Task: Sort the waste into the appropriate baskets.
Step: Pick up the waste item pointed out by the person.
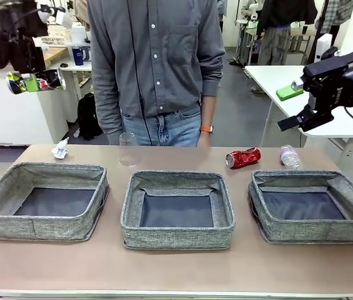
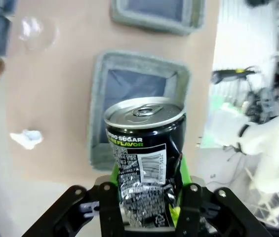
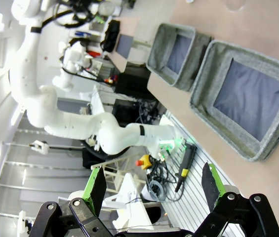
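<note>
White jointed robot arm (image 3: 80,131); black right pincer (image 3: 154,181), green pads (image 3: 99,186); person's grey buttoned shirt (image 1: 154,56), jeans (image 1: 164,128), orange wristwatch (image 1: 207,129).

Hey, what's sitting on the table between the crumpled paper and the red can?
A clear plastic cup, standing upright, as the front view shows.

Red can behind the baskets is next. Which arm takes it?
Right. The right claw hangs open and empty, raised on the same side as the red can. The left claw is shut on a dark can, high at the far left.
</note>
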You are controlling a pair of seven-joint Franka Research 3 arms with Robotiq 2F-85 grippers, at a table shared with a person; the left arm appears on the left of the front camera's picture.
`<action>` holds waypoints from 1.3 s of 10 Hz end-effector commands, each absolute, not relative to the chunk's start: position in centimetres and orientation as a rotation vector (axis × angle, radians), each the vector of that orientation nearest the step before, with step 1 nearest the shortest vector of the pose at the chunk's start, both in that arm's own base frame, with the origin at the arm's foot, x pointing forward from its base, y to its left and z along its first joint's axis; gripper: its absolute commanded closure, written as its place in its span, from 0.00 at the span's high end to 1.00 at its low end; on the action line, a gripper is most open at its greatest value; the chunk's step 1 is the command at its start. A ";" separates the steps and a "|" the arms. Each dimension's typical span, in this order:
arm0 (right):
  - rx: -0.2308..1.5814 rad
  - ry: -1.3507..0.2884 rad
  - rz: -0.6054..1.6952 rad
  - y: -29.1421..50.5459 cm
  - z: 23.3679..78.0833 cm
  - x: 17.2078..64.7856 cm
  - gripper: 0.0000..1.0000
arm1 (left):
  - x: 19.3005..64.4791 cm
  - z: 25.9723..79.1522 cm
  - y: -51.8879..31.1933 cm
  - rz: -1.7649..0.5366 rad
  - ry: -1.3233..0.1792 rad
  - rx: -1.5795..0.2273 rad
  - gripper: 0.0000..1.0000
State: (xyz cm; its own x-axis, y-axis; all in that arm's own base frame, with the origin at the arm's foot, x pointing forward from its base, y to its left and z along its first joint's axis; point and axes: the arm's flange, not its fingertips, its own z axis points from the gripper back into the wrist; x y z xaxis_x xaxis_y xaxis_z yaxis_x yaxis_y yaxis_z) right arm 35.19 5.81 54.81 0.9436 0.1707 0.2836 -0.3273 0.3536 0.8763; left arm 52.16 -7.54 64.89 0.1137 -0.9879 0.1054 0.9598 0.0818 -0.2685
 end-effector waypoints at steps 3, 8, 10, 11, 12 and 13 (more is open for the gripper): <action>1.194 -0.171 0.343 5.9 55.0 35.4 1.00 | 43.8 65.7 -13.1 -1.363 0.204 -0.327 0.44; 1.194 -0.171 0.343 5.9 55.0 35.4 1.00 | 38.8 68.2 -26.2 -0.989 0.231 -0.332 0.44; 1.194 -0.171 0.343 5.9 55.0 35.4 1.00 | 37.3 68.1 -30.1 -0.872 0.239 -0.277 0.44; 1.194 -0.171 0.343 5.9 55.0 35.4 1.00 | 37.1 68.1 -31.2 -0.790 0.190 -0.217 0.44; 1.194 -0.171 0.343 5.9 55.0 35.4 1.00 | 36.8 68.4 -32.1 -0.744 0.159 -0.163 0.44; 1.194 -0.171 0.343 5.9 55.0 35.4 1.00 | 36.8 68.7 -32.7 -0.708 0.138 -0.134 0.44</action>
